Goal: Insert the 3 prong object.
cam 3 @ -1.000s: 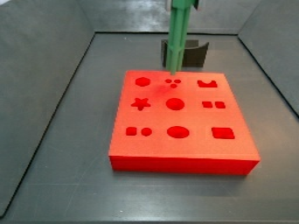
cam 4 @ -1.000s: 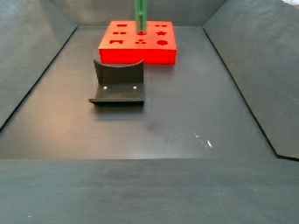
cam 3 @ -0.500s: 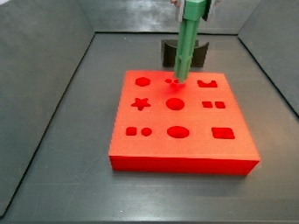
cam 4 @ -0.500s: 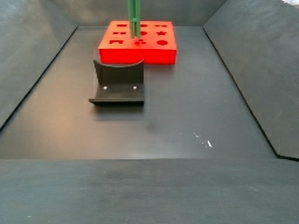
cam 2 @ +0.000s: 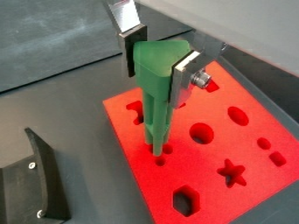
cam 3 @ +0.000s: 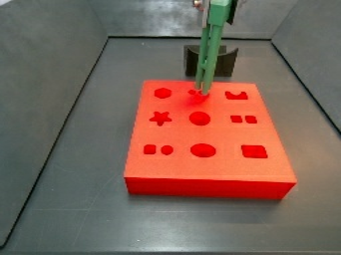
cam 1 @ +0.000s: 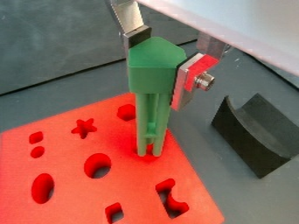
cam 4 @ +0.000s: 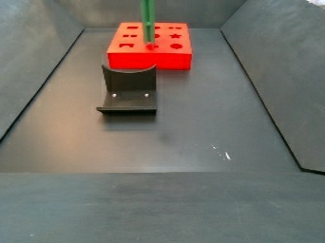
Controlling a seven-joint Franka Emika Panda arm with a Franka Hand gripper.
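Note:
My gripper [cam 1: 163,57] is shut on the top of the 3 prong object [cam 1: 152,101], a long green bar held upright; both also show in a wrist view, gripper [cam 2: 158,59] and bar [cam 2: 158,101]. The bar's lower end is just above the top of the red block [cam 1: 135,185] at the group of small round holes near its far edge [cam 3: 197,95]. The bar [cam 3: 209,55] and gripper [cam 3: 218,10] show in a side view. In a side view only the bar [cam 4: 147,21] shows above the block [cam 4: 152,60].
The red block [cam 3: 200,183] [cam 2: 212,156] has several shaped holes: star, circles, squares, ovals. The dark fixture [cam 4: 128,88] stands on the floor beside the block [cam 1: 251,131] [cam 2: 30,179] [cam 3: 224,62]. Sloped grey walls enclose the floor.
The gripper has come down with the green bar. Its lower end was higher above the small holes one second ago and now is just above them.

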